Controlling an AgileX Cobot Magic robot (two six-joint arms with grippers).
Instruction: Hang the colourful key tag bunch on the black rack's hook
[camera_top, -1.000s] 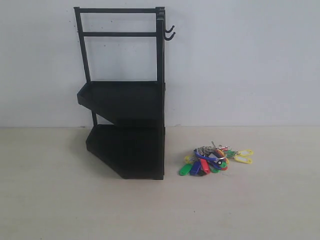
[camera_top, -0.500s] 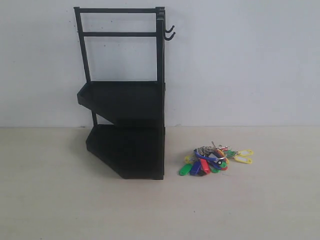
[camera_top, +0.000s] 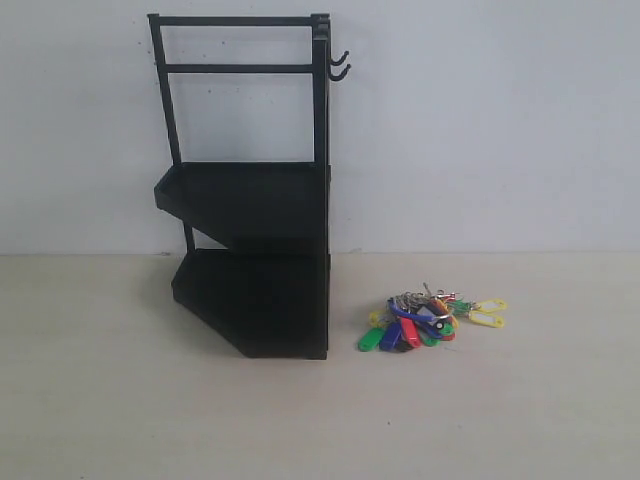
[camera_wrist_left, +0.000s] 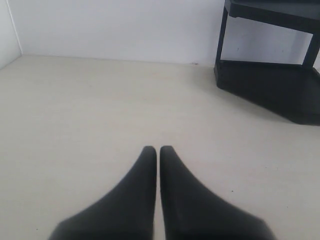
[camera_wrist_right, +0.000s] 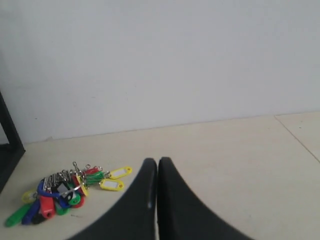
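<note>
The colourful key tag bunch (camera_top: 430, 320) lies flat on the table just right of the black rack (camera_top: 250, 200); it also shows in the right wrist view (camera_wrist_right: 70, 192). Two small hooks (camera_top: 340, 66) stick out from the rack's upper right corner, bare. Neither arm appears in the exterior view. My right gripper (camera_wrist_right: 157, 161) is shut and empty, a short way from the bunch. My left gripper (camera_wrist_left: 158, 149) is shut and empty over bare table, with the rack's lower tray (camera_wrist_left: 280, 90) ahead of it.
A white wall (camera_top: 480, 130) stands directly behind the rack. The table (camera_top: 320, 420) is pale beige. A side wall (camera_wrist_left: 7, 30) shows at the edge of the left wrist view.
</note>
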